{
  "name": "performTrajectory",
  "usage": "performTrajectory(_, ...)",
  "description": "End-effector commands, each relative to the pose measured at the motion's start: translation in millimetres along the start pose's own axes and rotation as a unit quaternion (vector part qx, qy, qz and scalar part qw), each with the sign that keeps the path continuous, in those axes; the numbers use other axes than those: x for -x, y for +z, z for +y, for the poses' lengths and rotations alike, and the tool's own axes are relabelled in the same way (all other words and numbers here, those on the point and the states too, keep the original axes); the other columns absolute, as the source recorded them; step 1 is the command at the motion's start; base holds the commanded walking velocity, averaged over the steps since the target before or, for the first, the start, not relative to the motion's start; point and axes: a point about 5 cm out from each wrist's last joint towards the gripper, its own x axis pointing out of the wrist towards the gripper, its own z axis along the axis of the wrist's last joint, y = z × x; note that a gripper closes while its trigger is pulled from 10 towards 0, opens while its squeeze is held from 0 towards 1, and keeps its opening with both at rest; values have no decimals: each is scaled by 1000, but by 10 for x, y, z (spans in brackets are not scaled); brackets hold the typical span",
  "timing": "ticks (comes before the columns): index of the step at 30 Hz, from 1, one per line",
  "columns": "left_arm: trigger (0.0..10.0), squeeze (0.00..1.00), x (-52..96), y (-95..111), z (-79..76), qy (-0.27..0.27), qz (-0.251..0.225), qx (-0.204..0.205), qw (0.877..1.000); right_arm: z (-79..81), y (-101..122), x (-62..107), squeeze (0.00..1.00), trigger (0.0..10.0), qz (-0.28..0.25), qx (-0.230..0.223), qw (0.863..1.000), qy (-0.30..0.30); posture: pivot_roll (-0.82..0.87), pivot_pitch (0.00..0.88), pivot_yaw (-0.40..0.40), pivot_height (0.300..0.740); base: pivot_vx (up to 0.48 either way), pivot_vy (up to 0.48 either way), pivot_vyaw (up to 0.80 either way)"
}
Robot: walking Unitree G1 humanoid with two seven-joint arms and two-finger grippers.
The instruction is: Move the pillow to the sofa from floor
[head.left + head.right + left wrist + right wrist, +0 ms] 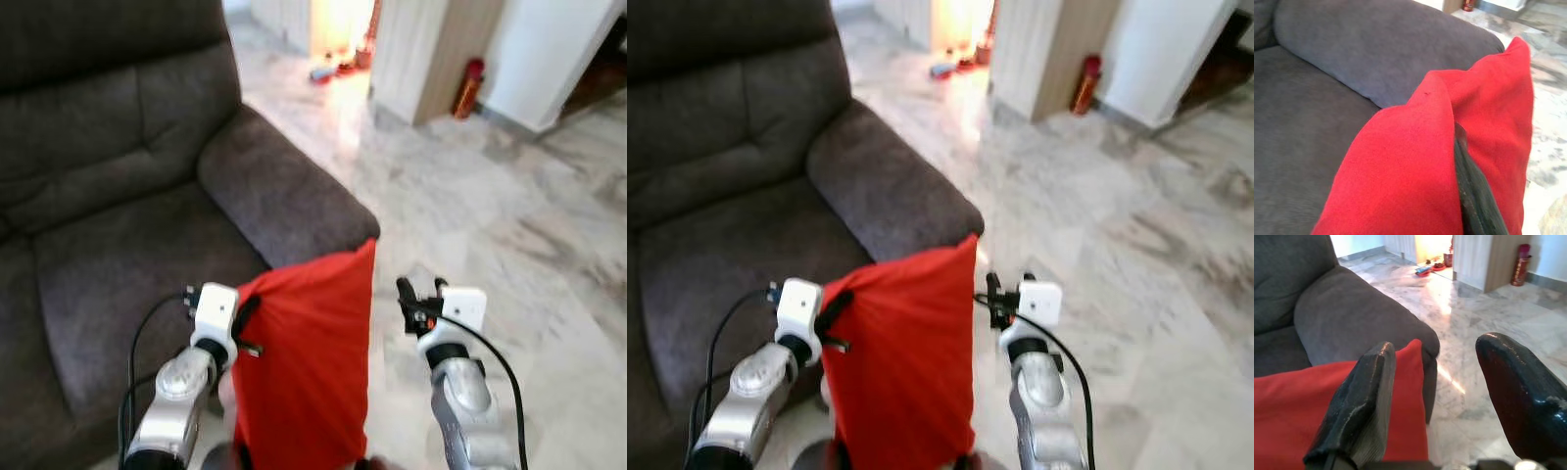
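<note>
Left eye view had the red pillow (pixel 309 362) up off the floor, hanging w/ the dark sofa (pixel 108 255) just beyond it. Looked like the carry step; next prob swing it over the seat & let go. Left gripper (pixel 245 328) was clamped on the pillow's edge, right gripper (pixel 1437 396) spread wide, holding nothing.

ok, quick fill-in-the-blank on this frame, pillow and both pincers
1. The left pincer is shut on the edge of the ____ pillow.
2. The right pincer is ____, with nothing between its fingers.
3. The pillow hangs in front of the grey sofa, beside its ____.
4. Past the sofa, the floor is pale ____.

Missing words: red; open; armrest; marble
</note>
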Motion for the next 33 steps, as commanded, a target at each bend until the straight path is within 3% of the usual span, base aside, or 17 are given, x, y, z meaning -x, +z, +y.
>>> performTrajectory(1,10000,0,-71,445,87,18,-97,-20,995,-16,1,-2,0,10000,0,-1,1000,-2,32,0,-54,740,0,0,0)
performTrajectory(14,10000,0,-99,562,61,-3,-111,-14,994,-9,16,-44,0,10000,-3,1,1000,0,36,0,-55,740,0,0,0)
performTrajectory(28,10000,0,-130,926,-178,-89,-149,-15,985,18,53,-141,0,10000,-5,-9,1000,6,53,0,-60,740,0,0,0)
performTrajectory(31,10000,0,-109,903,-193,-92,-139,-35,985,22,57,-150,0,10000,-6,-10,1000,6,54,0,-58,740,0,0,0)
performTrajectory(33,10000,0,-83,819,-134,-63,-131,-32,989,32,59,-154,0,10000,-8,-14,1000,6,53,0,-56,740,0,0,0)
